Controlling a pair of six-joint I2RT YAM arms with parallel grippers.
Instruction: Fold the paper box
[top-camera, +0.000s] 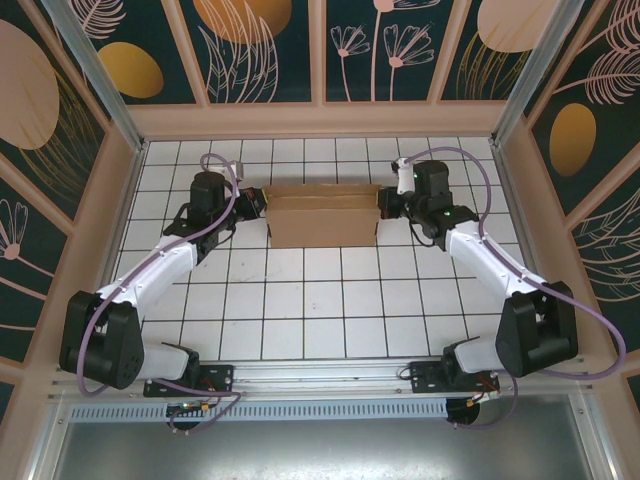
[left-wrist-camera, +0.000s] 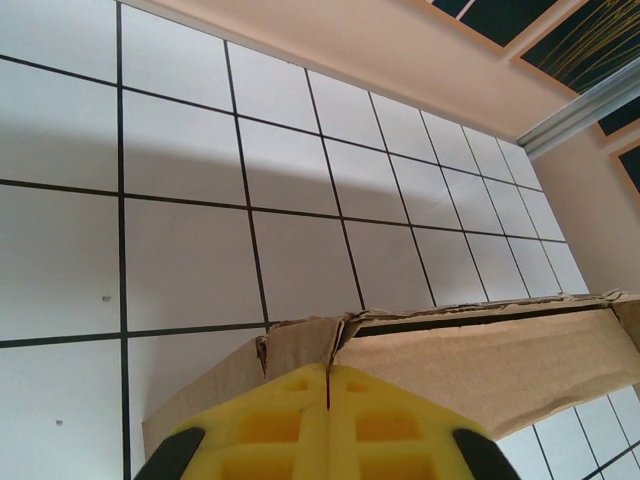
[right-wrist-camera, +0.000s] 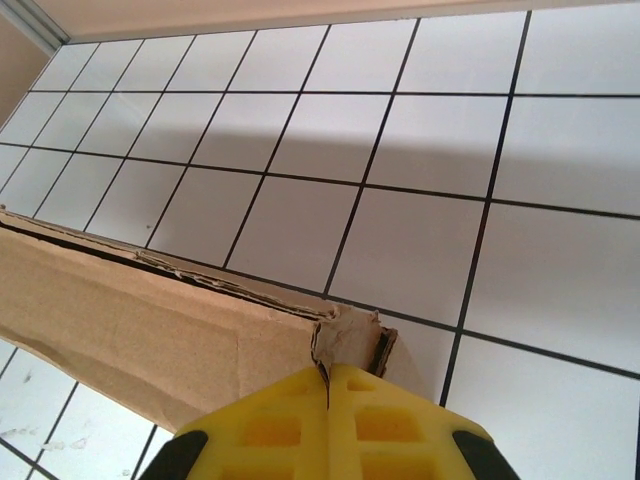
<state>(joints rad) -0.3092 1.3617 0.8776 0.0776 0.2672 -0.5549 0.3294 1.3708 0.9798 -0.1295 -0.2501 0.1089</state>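
On the tiled table (top-camera: 300, 300), top view: paper box (top-camera: 322, 220) sits part-formed between left gripper (top-camera: 252, 203) and right gripper (top-camera: 388, 203). Left wrist: jaws fully closed, tips against box's end corner, cardboard edge pinched between them. Right wrist: likewise at opposite corner. Judged step: pressing end walls inward; next needs even, opposed pushes so it stays square

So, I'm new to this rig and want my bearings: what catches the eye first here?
A brown paper box sits on the white tiled table, toward the far wall. The left gripper and right gripper, both shut, meet its opposite ends, yellow fingers at a frayed corner.
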